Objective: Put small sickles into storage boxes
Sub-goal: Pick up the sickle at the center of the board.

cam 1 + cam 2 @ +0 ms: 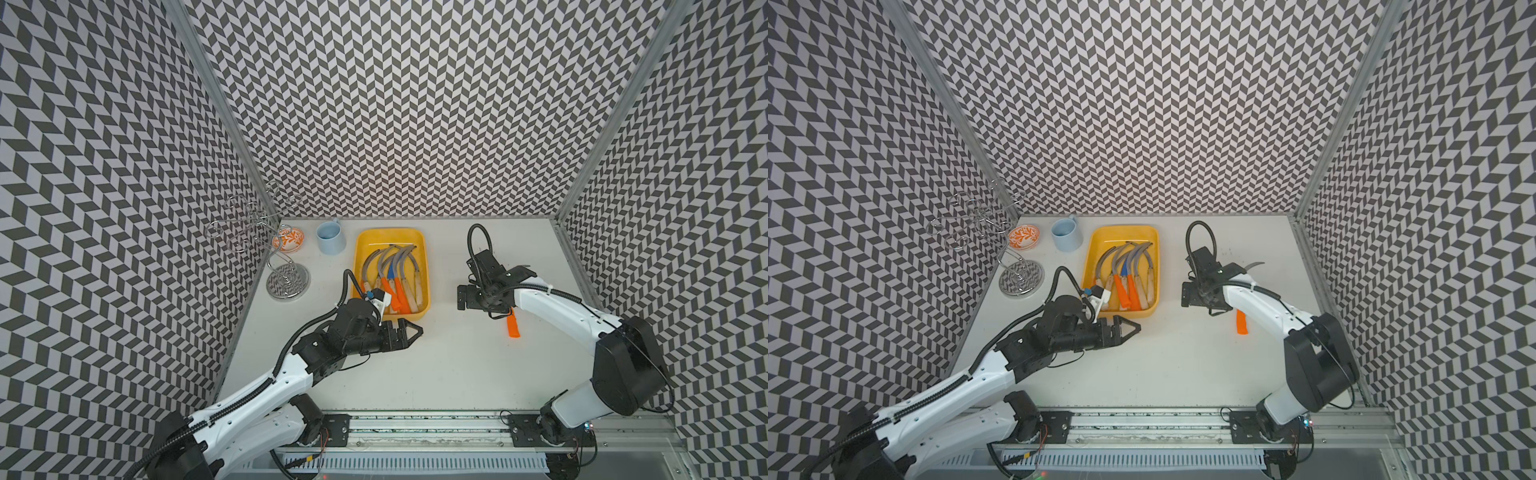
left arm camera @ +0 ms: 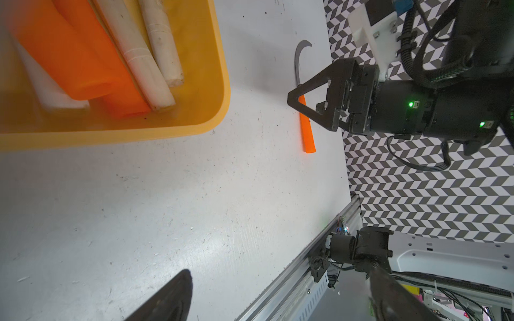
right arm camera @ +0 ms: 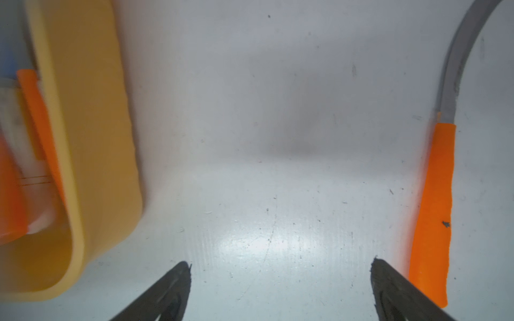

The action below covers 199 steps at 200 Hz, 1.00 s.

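Observation:
The yellow storage box (image 1: 390,239) (image 1: 1125,235) stands at the back middle of the table. Several small sickles (image 1: 395,274) (image 1: 1127,274) lie in it, with orange or pale wood handles toward the front. One more small sickle (image 1: 513,326) (image 1: 1241,322) (image 2: 307,127) (image 3: 435,211), orange-handled, lies on the table right of the box, partly under my right arm. My right gripper (image 1: 462,297) (image 1: 1187,294) (image 3: 281,266) is open and empty. It points down between box and sickle, and the handle lies just outside one finger (image 3: 389,289). My left gripper (image 1: 419,331) (image 1: 1136,328) (image 2: 278,275) is open and empty by the box's front edge.
A light-blue mug (image 1: 331,237), a small orange-patterned bowl (image 1: 289,243) and a wire stand (image 1: 286,282) sit at the back left. Patterned walls close in three sides. A metal rail (image 1: 415,428) runs along the table's front.

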Available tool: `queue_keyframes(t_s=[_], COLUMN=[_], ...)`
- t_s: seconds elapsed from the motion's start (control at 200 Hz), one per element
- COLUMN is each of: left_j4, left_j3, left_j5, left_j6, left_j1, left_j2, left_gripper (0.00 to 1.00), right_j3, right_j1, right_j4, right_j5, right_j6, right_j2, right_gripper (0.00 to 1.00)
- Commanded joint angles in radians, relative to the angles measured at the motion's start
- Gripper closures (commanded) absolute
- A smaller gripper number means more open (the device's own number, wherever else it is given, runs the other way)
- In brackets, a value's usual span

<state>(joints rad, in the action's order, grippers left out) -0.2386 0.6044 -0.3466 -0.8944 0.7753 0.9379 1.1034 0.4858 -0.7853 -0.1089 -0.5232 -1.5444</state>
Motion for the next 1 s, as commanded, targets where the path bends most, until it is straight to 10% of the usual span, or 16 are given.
queue_keyframes(t_s=[0.0, 0.451, 0.991], left_j4=[0.083, 0.145, 0.128], left_j3=[0.036, 0.068, 0.075], left_j5=[0.029, 0.049, 0.105], left_j6=[0.013, 0.026, 0.001], left_j1=[0.033, 0.125, 0.176], left_j2=[0.038, 0.169, 0.16], left_gripper=[0.0, 0.0, 0.0], right_j3=[-0.043, -0.186, -0.24], right_j1=[-0.054, -0.249, -0.283], right_j4=[-0.005, 0.063, 0.135], right_j5=[-0.055, -0.013, 0.054], right_j6=[-0.001, 0.073, 0.113], right_j2=[0.041, 0.036, -0.031], right_gripper=[0.01, 0.01, 0.52])
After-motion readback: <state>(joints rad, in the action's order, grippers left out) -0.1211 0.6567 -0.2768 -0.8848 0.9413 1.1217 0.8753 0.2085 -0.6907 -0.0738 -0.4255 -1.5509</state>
